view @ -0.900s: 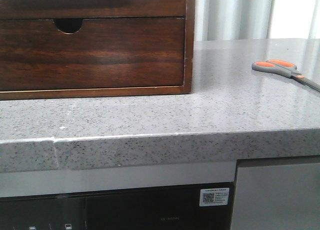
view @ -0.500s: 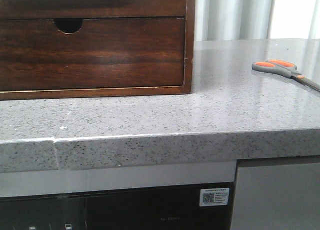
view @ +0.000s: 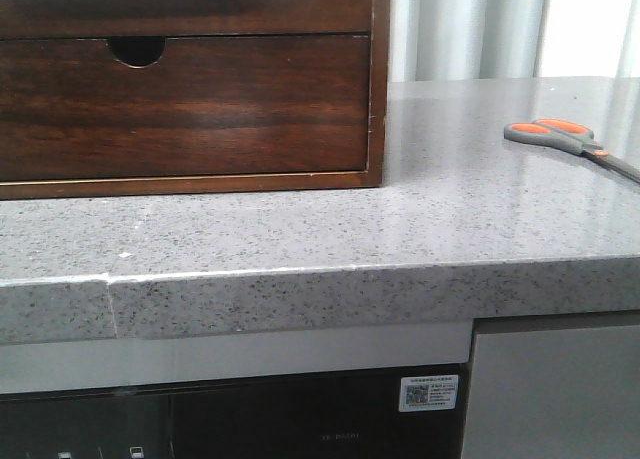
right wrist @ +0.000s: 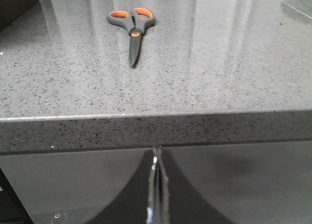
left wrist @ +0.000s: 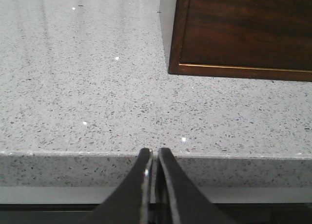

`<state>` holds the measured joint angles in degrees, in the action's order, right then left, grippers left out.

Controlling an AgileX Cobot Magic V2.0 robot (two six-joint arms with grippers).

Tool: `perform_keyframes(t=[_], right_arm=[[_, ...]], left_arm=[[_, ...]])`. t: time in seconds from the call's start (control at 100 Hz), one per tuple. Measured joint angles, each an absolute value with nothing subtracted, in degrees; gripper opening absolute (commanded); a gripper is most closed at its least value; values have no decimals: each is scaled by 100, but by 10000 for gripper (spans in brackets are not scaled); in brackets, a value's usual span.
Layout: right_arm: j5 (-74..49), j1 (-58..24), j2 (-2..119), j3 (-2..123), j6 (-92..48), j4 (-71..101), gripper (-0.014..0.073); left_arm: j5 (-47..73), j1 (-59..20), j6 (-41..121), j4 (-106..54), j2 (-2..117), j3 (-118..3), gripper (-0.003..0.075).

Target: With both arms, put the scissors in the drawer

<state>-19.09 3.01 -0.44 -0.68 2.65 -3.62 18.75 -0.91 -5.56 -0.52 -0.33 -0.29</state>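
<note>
Grey scissors point(view: 570, 139) are seen flat on the stone counter point(view: 300, 229), well apart from the shut drawer point(view: 190, 104). Both the left gripper point(left wrist: 154, 158) and the right gripper point(right wrist: 156, 158) are held closed, empty, below the counter edge. Nothing is started; opening the drawer is judged next.

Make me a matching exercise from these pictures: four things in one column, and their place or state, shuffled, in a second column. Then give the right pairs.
Things
1. scissors
2. drawer
3. left gripper
4. right gripper

Place or state
A. pushed in, flush with the cabinet frame
B. lying flat on the countertop, blades closed
C. fingers shut, below the counter edge, the scissors ahead
D. fingers nearly together, at the counter edge, the cabinet's corner ahead

Pairs: 1-B, 2-A, 3-D, 4-C
</note>
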Motion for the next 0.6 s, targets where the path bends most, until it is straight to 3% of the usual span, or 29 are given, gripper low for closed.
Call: perform_keyframes(t=[0.6], right_arm=[[-1595, 301, -44, -68, 265, -362, -66]], left_arm=[[1777, -91, -556, -41, -33, -29, -20]])
